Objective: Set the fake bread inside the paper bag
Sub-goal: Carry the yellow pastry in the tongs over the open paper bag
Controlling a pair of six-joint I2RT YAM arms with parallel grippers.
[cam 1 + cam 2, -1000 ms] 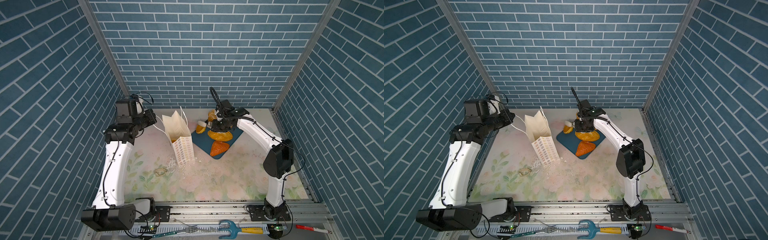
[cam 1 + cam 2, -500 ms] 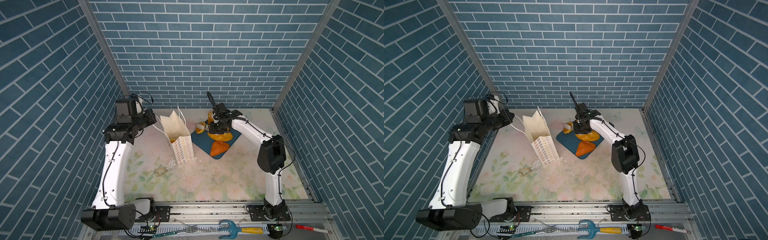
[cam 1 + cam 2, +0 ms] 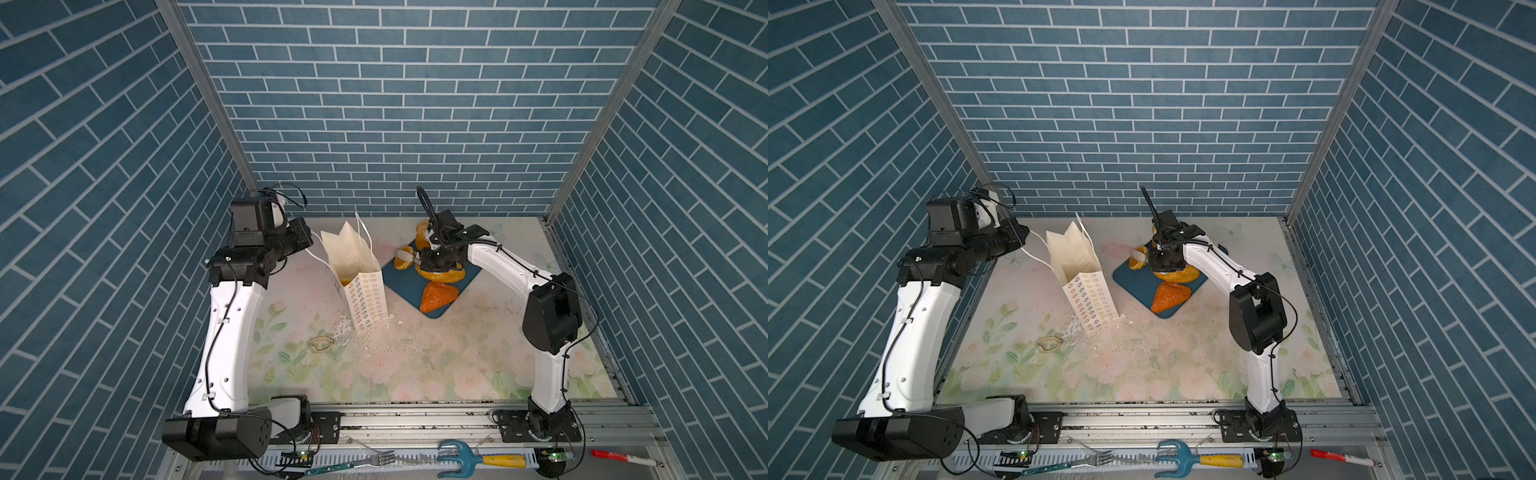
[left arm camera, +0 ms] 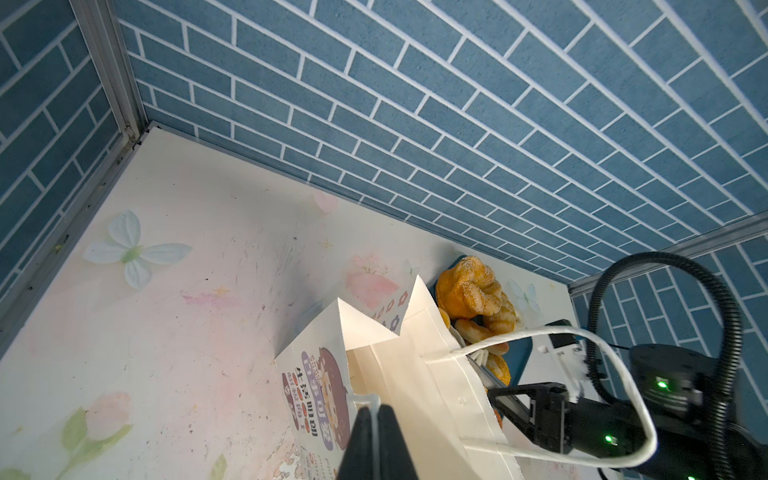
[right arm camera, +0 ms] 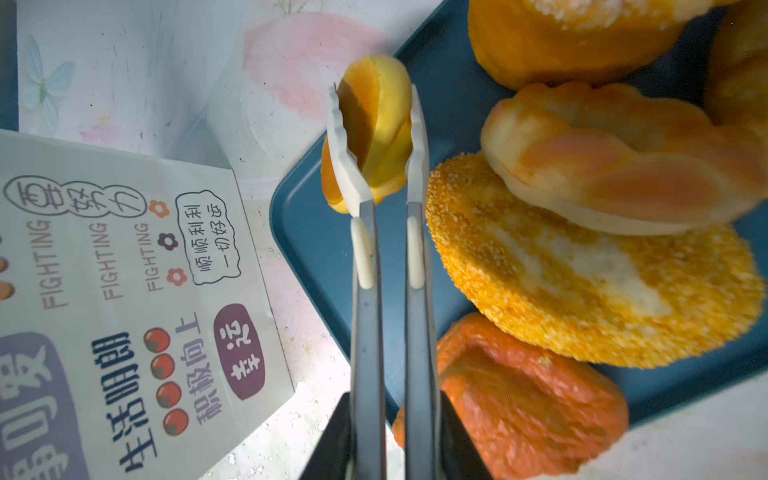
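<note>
Bag stands open left of centre, with the tray of bread just to its right. Left gripper pinches the bag's handle. Right gripper squeezes tongs clamped on a roll at the tray's left edge. This looks like the pick-up step; the next move calls for lifting the roll and carrying it left over the bag's mouth.

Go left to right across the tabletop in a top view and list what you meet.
left gripper → paper bag → small roll between the tips of the tongs → orange triangle on the teal tray → right arm's black elbow
</note>
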